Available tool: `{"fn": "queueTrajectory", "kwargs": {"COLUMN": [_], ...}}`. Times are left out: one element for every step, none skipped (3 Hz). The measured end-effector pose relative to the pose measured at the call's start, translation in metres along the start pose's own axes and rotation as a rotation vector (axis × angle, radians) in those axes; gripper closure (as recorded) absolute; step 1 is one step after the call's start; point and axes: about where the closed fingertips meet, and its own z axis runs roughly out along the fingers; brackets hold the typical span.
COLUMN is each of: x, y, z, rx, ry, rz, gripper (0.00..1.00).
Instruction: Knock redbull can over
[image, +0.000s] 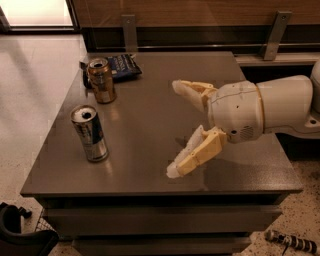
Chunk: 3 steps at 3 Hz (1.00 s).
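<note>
The tall slim blue-and-silver metal redbull can (89, 134) is standing upright near the left edge of the dark grey-brown flat-topped bench (150, 110), closer to the front left corner than to the back one, with its silver top and opening showing. Toward the back left corner a shorter, wider gold-brown metal can (101, 80) is also standing upright, apart from the redbull can. It is covering the near end of a dark blue flat packet (122, 66) lying by the back edge. The packet's print is too blurred to read, and whether can and packet are touching cannot be told. The cream-fingered two-finger gripper (173, 129), on its white rounded arm (280, 105), is reaching in from the right edge and hanging over the middle-right part of the bench, pointing left toward the redbull can but well apart from it. Its jaws are spread wide, one finger (192, 90) toward the back edge and the other toward the front edge, with only bare bench top between them. Whether the front fingertip is touching the bench cannot be told. The arm is running out of view at the right border. At the lower left a black object (20, 235) is being cropped by the border, and on the floor by the front right corner a dark striped rod-like thing (292, 241) is hard to make out.
</note>
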Motion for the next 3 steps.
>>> {"fn": "queueTrajectory", "kwargs": {"x": [0.005,0.012,0.019], "y": [-0.006,-0.012,-0.02], "z": [0.023,0.06,0.098], "rx": [-0.02,-0.046,-0.061], "ry": [0.023,0.008,-0.038], "rz": [0.018,0.029,0.046], "gripper": [0.0,0.0,0.0]}}
